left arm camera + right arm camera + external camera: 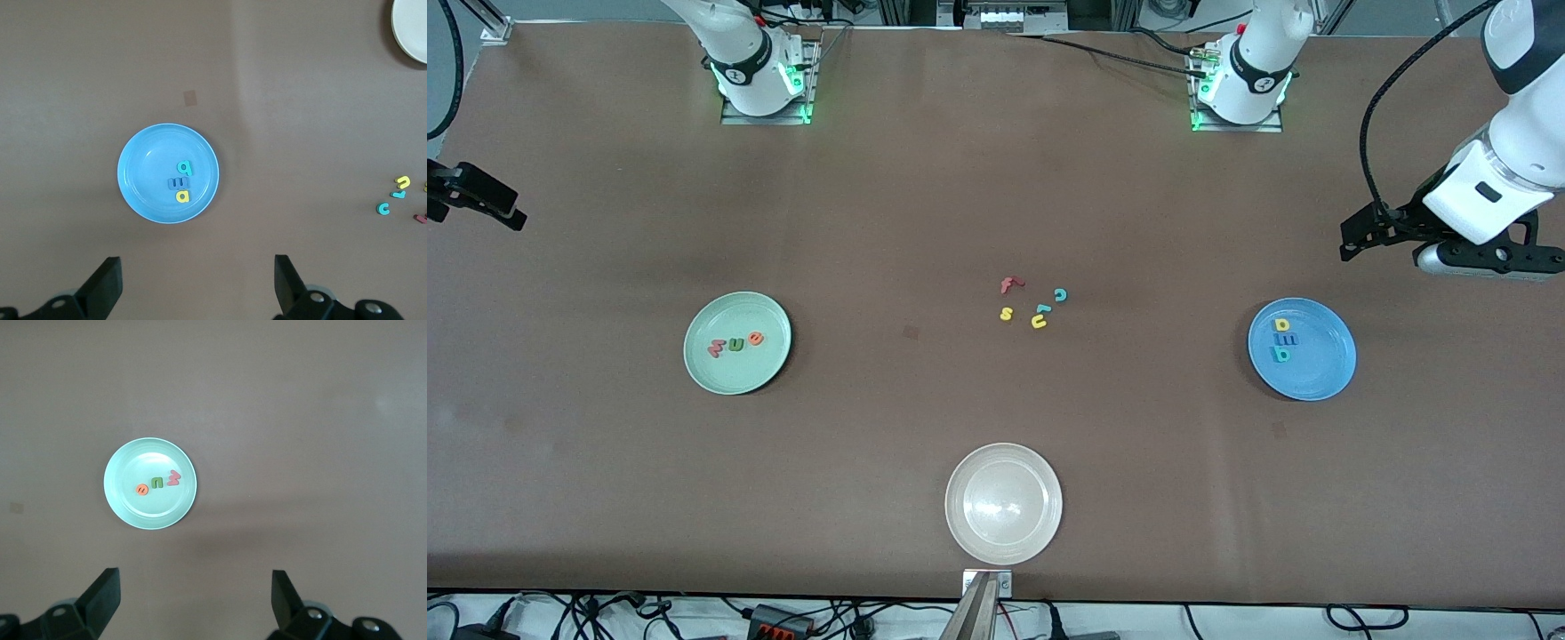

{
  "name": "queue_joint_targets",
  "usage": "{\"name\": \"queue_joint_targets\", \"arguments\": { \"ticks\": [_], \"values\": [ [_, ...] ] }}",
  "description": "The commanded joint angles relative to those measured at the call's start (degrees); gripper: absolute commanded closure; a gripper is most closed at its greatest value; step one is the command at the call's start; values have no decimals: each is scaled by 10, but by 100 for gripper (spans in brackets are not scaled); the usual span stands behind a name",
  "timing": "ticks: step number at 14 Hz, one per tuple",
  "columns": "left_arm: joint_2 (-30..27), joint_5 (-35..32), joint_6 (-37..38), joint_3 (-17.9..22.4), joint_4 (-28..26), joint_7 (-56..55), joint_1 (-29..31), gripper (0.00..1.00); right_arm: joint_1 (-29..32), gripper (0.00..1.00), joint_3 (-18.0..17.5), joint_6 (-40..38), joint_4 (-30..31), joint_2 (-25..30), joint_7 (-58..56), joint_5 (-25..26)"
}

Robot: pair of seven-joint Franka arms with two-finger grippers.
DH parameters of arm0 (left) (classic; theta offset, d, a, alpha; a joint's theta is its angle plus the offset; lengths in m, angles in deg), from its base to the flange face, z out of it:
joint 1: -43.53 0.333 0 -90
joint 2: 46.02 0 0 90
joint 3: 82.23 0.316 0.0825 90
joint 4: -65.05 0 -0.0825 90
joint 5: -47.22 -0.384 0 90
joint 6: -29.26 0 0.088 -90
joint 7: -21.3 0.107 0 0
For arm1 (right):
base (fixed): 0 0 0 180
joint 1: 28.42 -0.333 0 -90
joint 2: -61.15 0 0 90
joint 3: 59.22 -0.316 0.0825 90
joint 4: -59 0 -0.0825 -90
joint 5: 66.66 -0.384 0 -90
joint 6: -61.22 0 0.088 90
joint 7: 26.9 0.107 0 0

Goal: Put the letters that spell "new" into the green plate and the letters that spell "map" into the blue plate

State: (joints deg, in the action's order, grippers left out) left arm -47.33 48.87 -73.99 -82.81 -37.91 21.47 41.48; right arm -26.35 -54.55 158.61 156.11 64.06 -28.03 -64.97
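The green plate [729,373] lies toward the right arm's end of the table. In it sit the pink-red "w" [719,348], dark green "n" [735,344] and orange "e" [756,338]. The blue plate [1316,378] lies toward the left arm's end and holds a yellow letter [1282,325], the blue "m" [1286,339] and a teal letter [1280,355]. My left gripper [198,280] hangs open and empty over bare table beside the blue plate [143,173]. My right gripper [195,593] hangs open and empty over bare table beside the green plate [143,510].
A beige-white plate [1003,542] sits near the front camera's edge, mid-table. Loose letters cluster mid-table: a red "f" [1010,284], teal "c" [1060,294], yellow "s" [1007,313], yellow "u" [1039,321] and a small teal piece [1042,308].
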Motion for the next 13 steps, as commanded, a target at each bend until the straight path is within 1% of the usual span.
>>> {"name": "queue_joint_targets", "arguments": {
  "ticks": [1, 5, 9, 13],
  "values": [
    [8, 2, 7, -2, 16, -6, -1, 0, 9, 0, -10, 9, 18, 12, -9, 10],
    [9, 2, 7, -2, 16, -6, -1, 0, 11, 0, -9, 1, 18, 12, -11, 5],
    [10, 2, 8, -2, 22, -7, -1, 0, 10, 0, -9, -34, 18, 12, -10, 3],
    [10, 2, 8, -2, 22, -7, -4, 0, 8, 0, -10, -32, 18, 12, -11, 3]
  ]
}}
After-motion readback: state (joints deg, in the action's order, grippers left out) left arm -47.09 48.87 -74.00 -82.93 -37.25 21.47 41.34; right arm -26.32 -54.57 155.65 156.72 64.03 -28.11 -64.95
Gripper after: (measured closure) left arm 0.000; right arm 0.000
